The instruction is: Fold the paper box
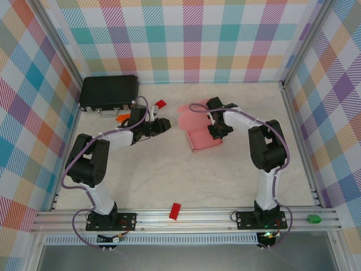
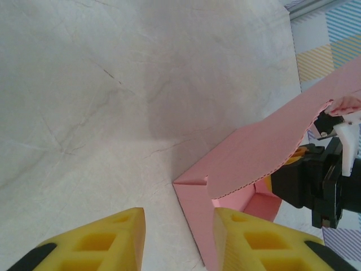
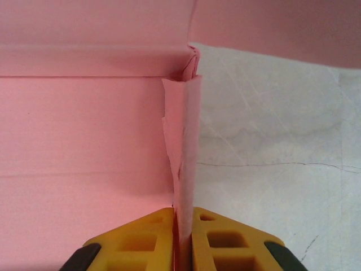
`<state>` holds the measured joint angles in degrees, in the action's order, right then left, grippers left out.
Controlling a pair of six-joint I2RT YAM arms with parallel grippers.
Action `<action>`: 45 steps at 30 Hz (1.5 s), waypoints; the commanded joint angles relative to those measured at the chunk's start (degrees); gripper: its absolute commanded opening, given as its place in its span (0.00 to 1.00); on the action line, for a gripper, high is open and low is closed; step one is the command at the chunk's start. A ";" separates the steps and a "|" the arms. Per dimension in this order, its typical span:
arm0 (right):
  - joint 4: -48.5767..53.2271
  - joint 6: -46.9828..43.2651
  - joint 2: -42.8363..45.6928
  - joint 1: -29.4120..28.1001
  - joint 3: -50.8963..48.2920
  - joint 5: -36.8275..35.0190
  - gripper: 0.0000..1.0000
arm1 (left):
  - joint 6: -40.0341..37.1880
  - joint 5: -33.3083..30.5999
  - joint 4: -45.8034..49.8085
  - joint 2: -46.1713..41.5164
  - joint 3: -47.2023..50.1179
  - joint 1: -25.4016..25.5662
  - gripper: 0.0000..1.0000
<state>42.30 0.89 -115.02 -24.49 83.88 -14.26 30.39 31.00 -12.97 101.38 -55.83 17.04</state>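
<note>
The paper box [image 1: 198, 140] is light-pink card, partly formed, standing on the table's middle right with a flap [image 1: 188, 116] raised behind it. My right gripper [image 1: 217, 131] is at its right side. In the right wrist view it [image 3: 183, 240] is shut on a thin upright wall [image 3: 185, 141] of the box, with the box floor [image 3: 84, 141] to the left. My left gripper [image 1: 164, 125] hovers just left of the box. In the left wrist view its jaws [image 2: 177, 243] stand open over the table. The box's near corner [image 2: 194, 195] lies beside the right finger [image 2: 254, 240].
A black case [image 1: 109, 92] lies at the back left. A small red block [image 1: 161, 104] sits beside it, and another [image 1: 175, 211] rests on the front rail. An orange item [image 1: 123, 117] lies by the left arm. Plaid walls close in three sides.
</note>
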 commanded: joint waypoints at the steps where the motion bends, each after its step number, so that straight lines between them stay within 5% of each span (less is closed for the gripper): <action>1: 1.59 0.61 -1.17 -0.81 -0.91 0.19 0.14 | -1.68 2.09 -5.79 -4.16 3.27 -0.34 0.40; 11: 1.47 1.13 -1.41 -1.40 -0.72 0.63 0.14 | -12.51 6.38 -18.62 -5.75 7.89 1.64 0.51; 22: 1.70 1.43 -1.43 -2.06 -0.59 0.81 0.14 | -24.98 4.08 -13.12 1.31 0.04 3.97 0.49; 30: 2.04 1.40 -1.69 -2.57 -0.05 1.24 0.14 | -25.51 3.76 -12.01 4.32 -3.16 4.06 0.38; 39: 1.92 0.98 -1.13 -2.99 -0.33 1.17 0.15 | -28.94 2.48 -8.82 3.07 -2.33 4.73 0.05; 45: 1.99 0.14 -1.03 -3.02 -0.53 1.17 0.14 | -33.68 0.61 -2.61 1.63 -3.07 5.29 0.02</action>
<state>42.39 1.23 -115.07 -26.87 83.83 -14.22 0.58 32.51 -21.08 104.60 -58.00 21.52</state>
